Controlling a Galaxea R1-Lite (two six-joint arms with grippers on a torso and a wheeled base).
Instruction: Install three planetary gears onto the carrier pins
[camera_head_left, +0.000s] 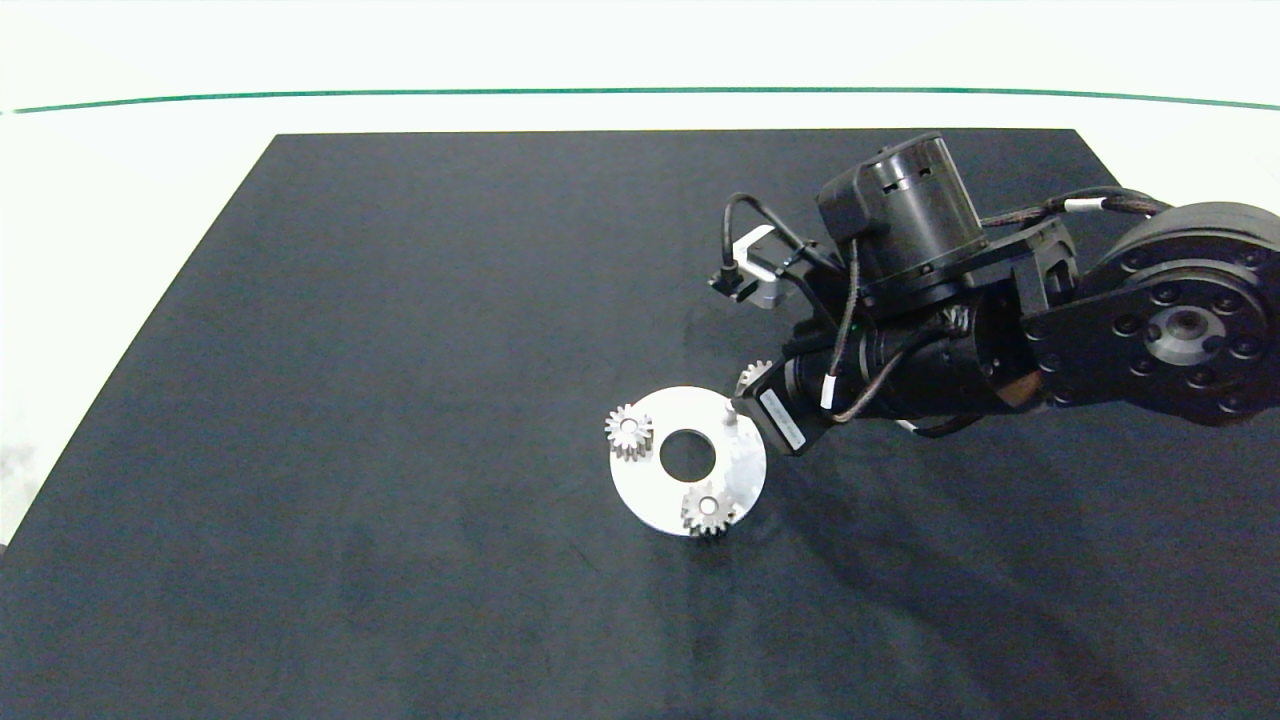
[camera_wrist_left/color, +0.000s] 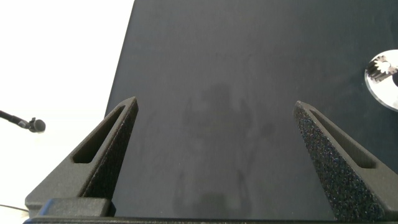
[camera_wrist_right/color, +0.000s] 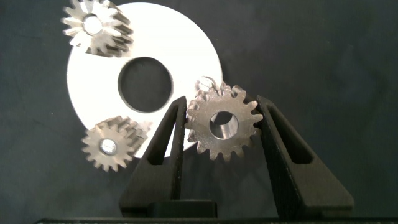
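Robotics lab bench: black mat on white table, green line.

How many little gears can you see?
3. Two gears sit on pins on the white disc: one and another. The third gear is held in the right tool, near the bare pin.

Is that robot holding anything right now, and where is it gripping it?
Yes: the right gripper pinches a small silver-grey metal gear by its toothed rim, on opposite sides. The left gripper is open and holds nothing.

Silver-grey gears; white disc; black mat.
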